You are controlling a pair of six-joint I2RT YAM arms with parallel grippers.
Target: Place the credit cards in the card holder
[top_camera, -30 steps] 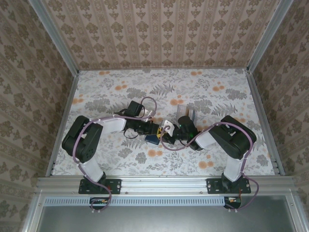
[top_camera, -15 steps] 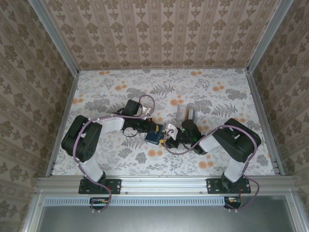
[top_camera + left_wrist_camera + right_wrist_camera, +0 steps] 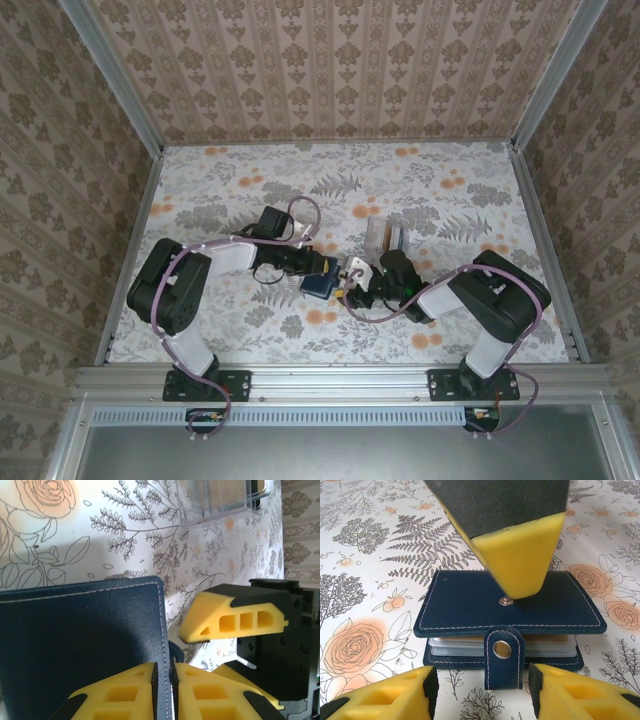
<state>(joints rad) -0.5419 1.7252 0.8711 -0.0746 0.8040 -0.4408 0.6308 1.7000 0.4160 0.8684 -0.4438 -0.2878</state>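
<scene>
Card holder [image 3: 470, 605] lies mid-worktop [image 3: 365, 540], right between your two arms.
Your left jaws are almost pressed together, just over its navy cover; your right jaws stand spread either side of the strap [image 3: 504, 657], cards [image 3: 547, 641] peeking from under the cover.

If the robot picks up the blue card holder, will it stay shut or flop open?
It will probably flop open: the card holder has its snap strap hanging undone, and its top half sits raised above the clear sleeves. It looks soft and stitched, so it likely bends. It lies flat, so it shouldn't roll.
</scene>
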